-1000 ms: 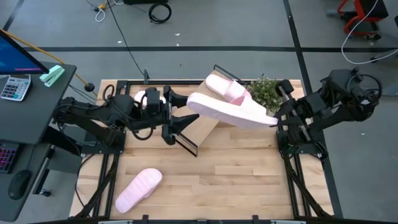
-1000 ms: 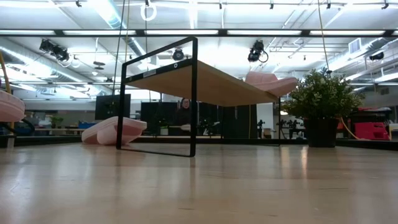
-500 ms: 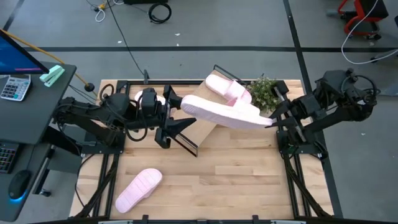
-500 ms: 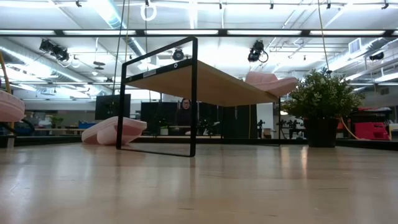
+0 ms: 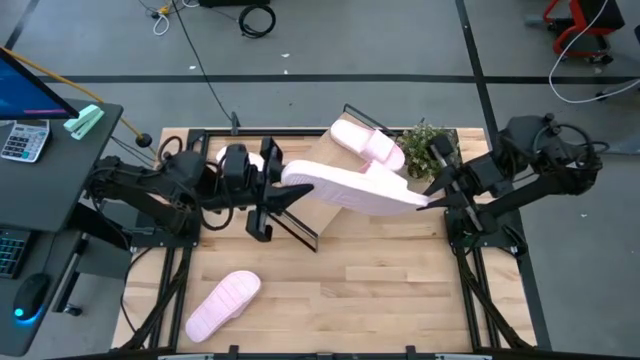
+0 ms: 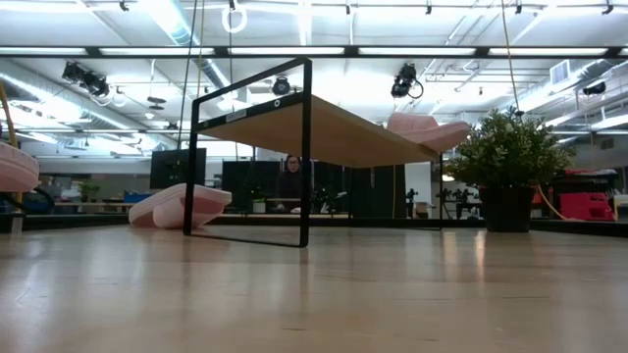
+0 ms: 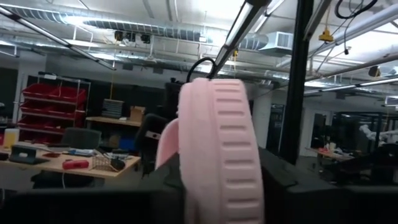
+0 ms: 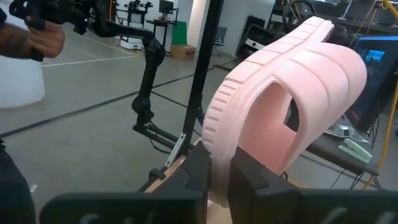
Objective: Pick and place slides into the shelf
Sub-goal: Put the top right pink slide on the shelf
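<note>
Between my right gripper (image 8: 214, 177) fingers I clamp the toe end of one slide (image 5: 350, 187), held above the shelf (image 5: 325, 205). It looks like light foam, soft and a little springy, so I judge the thick sole edge is the best hold. My left gripper (image 5: 268, 205) is at the heel end; if it is apart or together, I cannot tell. Farther, a second slide (image 5: 365, 142) lies on the shelf, another (image 5: 222, 303) on the table.
</note>
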Available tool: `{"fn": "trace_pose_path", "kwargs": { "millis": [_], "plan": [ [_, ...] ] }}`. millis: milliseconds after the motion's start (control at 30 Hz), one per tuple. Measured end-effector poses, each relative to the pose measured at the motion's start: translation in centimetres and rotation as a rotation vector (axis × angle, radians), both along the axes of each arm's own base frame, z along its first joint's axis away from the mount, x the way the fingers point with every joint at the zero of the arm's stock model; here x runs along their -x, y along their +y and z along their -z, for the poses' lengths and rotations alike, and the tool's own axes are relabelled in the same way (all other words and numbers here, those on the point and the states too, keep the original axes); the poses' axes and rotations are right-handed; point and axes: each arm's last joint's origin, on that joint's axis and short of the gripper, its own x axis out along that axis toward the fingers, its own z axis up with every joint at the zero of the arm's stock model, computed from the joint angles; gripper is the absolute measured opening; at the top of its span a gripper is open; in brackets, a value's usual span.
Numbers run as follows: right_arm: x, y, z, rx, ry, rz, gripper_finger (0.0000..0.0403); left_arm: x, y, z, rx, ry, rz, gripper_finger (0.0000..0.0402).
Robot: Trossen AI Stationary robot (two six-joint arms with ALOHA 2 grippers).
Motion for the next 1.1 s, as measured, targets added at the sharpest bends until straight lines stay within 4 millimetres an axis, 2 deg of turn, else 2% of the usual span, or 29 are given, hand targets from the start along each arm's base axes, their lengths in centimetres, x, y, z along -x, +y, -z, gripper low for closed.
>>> {"fn": "trace_pose_path", "kwargs": {
  "millis": [67, 267, 567, 833, 1100],
  "plan": [
    [-0.1, 0.0, 0.0, 0.0, 0.003, -0.004, 0.0036, 0.0, 0.0, 0.0, 0.0, 0.001, 0.001, 0.0078],
    [-0.1, 0.1, 0.1, -0.003, 0.006, -0.019, 0.0052, 0.0, 0.0, 0.0, -0.014, 0.003, -0.008, 0.0075],
    [-0.1, 0.0, 0.4, 0.028, 0.025, -0.003, 0.0134, 0.0, 0.0, 0.1, -0.012, 0.01, -0.016, 0.0079],
    [1.3, -1.0, 0.0, 0.1, 0.0, 0.218, 0.0214, -0.1, 0.2, 0.1, -0.023, 0.017, -0.06, 0.0074],
    [4.3, -2.3, -2.6, 0.101, -0.051, 0.447, 0.0254, -0.1, 0.6, 0.5, -0.007, 0.086, -0.217, 0.0076]
  ]
}}
